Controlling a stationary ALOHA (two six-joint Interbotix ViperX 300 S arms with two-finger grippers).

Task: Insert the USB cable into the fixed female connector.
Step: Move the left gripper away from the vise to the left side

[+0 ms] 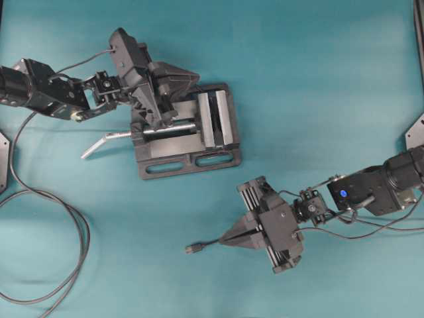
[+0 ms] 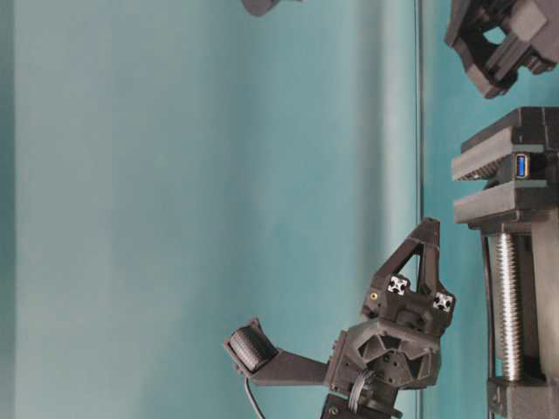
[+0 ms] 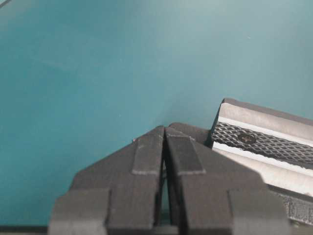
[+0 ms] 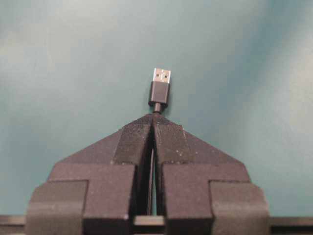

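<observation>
— Teal table (image 1: pixel 318 79), open toward 3 o'clock. Progress?
— Partway. Right pincer (image 4: pixel 154 117) clamped on the USB cable (image 4: pixel 160 88) just behind the plug, well apart from the vise (image 1: pixel 189 165), at its 6 o'clock. Not yet inserted.
— Socket?
— Fixed female connector (image 2: pixel 521 165) gripped between the vise jaws, blue mouth showing. Left pincer (image 3: pixel 165 129) pressed together, empty, over the vise's 11 o'clock corner.
— Room?
— Plenty between plug and vise. Tight only near the jaw edges and the left pincer above; silver handle (image 1: pixel 106 140) out at 9 o'clock.

A teal table (image 1: pixel 318 86) carries a black bench vise (image 1: pixel 189 142) and a long looped cable (image 1: pixel 59 218).
</observation>
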